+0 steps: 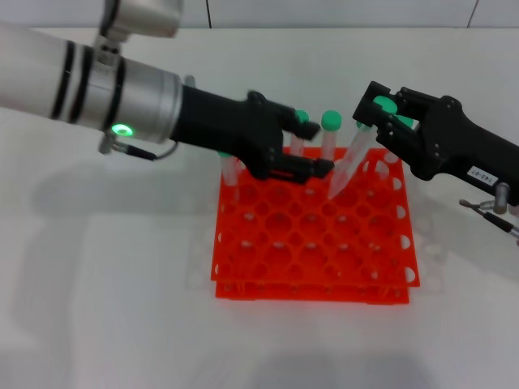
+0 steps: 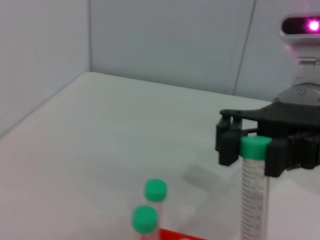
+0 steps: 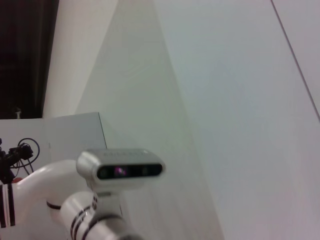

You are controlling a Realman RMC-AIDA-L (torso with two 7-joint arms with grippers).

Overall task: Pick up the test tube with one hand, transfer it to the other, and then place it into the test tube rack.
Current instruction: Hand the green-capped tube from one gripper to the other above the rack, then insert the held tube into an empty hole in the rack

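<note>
The orange-red test tube rack [image 1: 316,251] sits on the white table in the head view. My right gripper [image 1: 388,113], black with a small white label, is shut on the green-capped test tube [image 1: 350,166]. It holds the tube tilted, with its tip just above the rack's back right holes. The left wrist view shows the same gripper [image 2: 255,150] clamped on the tube's cap [image 2: 253,195]. My left gripper [image 1: 323,147], black and unlabelled on the thick white-and-silver arm, is open and empty over the rack's back left part, just left of the tube.
Two other green-capped tubes [image 1: 331,121] stand in the rack's back row, beside my left gripper's fingers; they also show in the left wrist view [image 2: 155,190]. A cable lies at the right edge [image 1: 486,212]. The right wrist view shows only my left arm and a wall.
</note>
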